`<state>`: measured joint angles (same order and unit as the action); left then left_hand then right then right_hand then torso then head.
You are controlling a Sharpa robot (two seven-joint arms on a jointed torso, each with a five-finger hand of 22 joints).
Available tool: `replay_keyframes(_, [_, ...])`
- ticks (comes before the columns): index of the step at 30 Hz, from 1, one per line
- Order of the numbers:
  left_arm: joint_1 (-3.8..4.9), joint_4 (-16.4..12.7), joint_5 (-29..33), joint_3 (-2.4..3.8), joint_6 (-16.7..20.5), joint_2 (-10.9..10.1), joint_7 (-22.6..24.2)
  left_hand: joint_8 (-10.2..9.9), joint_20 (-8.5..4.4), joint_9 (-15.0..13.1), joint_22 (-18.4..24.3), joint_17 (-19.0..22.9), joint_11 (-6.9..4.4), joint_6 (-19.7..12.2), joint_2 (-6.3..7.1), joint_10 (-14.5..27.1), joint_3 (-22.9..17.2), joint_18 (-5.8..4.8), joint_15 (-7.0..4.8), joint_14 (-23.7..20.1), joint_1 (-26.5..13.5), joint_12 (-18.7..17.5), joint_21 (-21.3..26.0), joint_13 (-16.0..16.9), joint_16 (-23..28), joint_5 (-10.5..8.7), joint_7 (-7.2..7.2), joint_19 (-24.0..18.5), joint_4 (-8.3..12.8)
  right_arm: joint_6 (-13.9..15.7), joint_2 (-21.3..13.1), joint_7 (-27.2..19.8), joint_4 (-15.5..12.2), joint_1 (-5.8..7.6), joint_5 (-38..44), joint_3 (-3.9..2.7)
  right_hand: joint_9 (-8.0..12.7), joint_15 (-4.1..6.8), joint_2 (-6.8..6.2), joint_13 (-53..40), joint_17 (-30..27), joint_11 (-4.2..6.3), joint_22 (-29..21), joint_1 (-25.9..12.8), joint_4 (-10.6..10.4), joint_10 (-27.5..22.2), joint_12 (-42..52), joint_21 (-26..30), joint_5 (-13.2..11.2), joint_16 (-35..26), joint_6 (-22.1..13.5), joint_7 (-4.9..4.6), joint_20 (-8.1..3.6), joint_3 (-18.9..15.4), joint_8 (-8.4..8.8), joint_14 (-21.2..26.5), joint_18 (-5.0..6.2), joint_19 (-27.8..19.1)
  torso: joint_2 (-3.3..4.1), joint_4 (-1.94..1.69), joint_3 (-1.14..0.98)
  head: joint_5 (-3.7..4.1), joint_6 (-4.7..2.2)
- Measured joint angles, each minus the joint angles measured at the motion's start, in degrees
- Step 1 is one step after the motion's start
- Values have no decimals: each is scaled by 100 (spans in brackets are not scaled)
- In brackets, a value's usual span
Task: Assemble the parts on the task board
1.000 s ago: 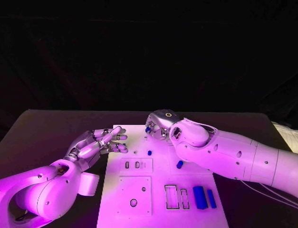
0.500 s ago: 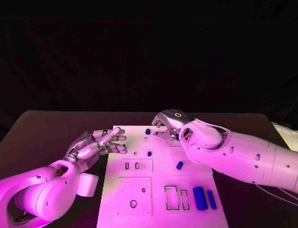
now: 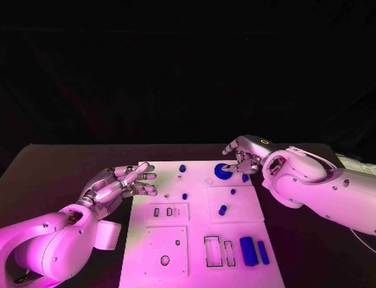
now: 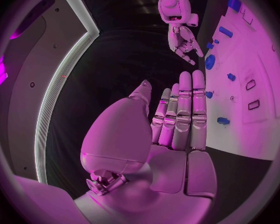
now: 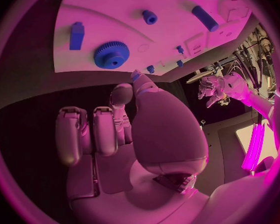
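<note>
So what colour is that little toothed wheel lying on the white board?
Blue. The gear shows best in the right wrist view.

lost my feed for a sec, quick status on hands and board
Left hand open, at the task board's left edge. Right hand empty, fingers apart, beside the blue gear lying at the far end. Nothing in the way.
</note>
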<state>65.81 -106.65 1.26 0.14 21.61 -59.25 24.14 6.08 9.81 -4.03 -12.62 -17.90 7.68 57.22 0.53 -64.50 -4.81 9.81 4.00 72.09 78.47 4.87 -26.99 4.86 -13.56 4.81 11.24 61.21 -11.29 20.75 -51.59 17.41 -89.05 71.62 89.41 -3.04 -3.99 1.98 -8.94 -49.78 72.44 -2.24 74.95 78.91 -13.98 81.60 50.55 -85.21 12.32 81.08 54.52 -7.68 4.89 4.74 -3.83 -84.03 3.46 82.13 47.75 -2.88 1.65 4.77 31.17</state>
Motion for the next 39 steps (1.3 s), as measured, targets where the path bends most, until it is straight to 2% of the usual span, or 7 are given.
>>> replay_keyframes(1, [0, 4, 1, 0, -2, 2, -1, 0, 0, 0, 0, 0, 0, 0, 0, 0, 0, 0, 0, 0, 0, 0, 0, 0, 0, 0, 0, 0, 0, -40, -11, 16, 5, 2, -52, 0, -3, -16, 3, -324, 85, -16, 0, 46, -76, -35, 271, -3, 0, 54, -2, -2, 2, -75, 0, 2, 1, 28, 0, 2, -2, 0, 0])
replay_keyframes(3, [0, 14, 2, 0, -9, 11, -5, 0, 0, 0, 0, 0, 0, 0, 0, 0, 0, 0, 0, 0, 0, 0, 0, 0, 0, 0, 0, 0, 0, -135, -18, 56, 44, 3, -139, 0, -3, -17, 41, -786, 210, -55, 0, 133, -190, -75, 636, -40, 0, 137, -20, -20, 15, -190, 0, 3, -86, 58, 0, 4, -5, 4, -2])
replay_keyframes(6, [0, 24, 4, 0, -19, 18, -9, 0, 0, 0, 0, 0, 0, 0, 0, 0, 0, 0, 0, 0, 0, 0, 0, 0, 0, 0, 0, 0, 0, -262, 2, 109, 125, 3, -220, 0, -3, -16, 52, -1065, 251, -64, 0, 167, -243, -84, 848, -41, 0, 159, -21, -21, 24, -243, 0, 3, -86, 67, 0, 4, -5, 9, -3])
replay_keyframes(15, [0, 52, 9, -1, -40, 32, -20, 0, 0, 0, -6, -10, 0, 0, 0, 0, 0, 0, 0, 0, 0, 0, -24, 0, 0, 0, 0, 0, 0, -518, 171, 202, 351, -14, -302, 0, -20, -15, 109, -1594, 251, -64, -1, 224, -245, -81, 1302, -88, 32, 214, 12, -53, 34, -245, -16, 2, -86, 118, 3, 2, 1, 5, 16])
replay_keyframes(17, [0, 54, 10, -1, -44, 34, -22, 0, 0, 0, -6, -10, 0, 0, 0, 0, 0, 0, 0, 0, 0, 0, -24, 0, 0, 0, 0, 0, 0, -557, 206, 214, 385, -23, -309, 0, -20, -15, 124, -1691, 251, -64, -1, 238, -245, -59, 1374, -88, 32, 237, 33, -32, 34, -245, -35, 2, -86, 118, 3, 2, 1, 5, 18])
replay_keyframes(32, [-1, 70, 14, -1, -60, 39, -37, 0, 0, 0, -5, -9, 0, 0, 0, 0, 0, 0, 0, 0, 0, 0, -24, 0, 0, 0, 0, 0, 0, -668, 323, 225, 414, -38, -289, 1, -31, -16, 148, -2226, 250, -88, -2, 262, -230, 68, 1892, -111, 54, 297, 118, -28, 34, -260, -58, 0, -86, 158, 4, 1, 7, 1, 38])
replay_keyframes(39, [-1, 76, 15, -2, -65, 42, -45, 0, 0, 0, -10, -18, 0, 0, -30, 0, 0, 0, 0, 0, 30, 0, -24, 0, 0, 0, 0, 0, 0, -689, 358, 226, 473, -39, -270, 1, -39, -16, 286, -2432, 249, -73, -2, 277, -215, 95, 2065, -134, 78, 319, 241, -15, 34, -275, -104, 0, -86, 158, 6, 1, 6, 6, 43])
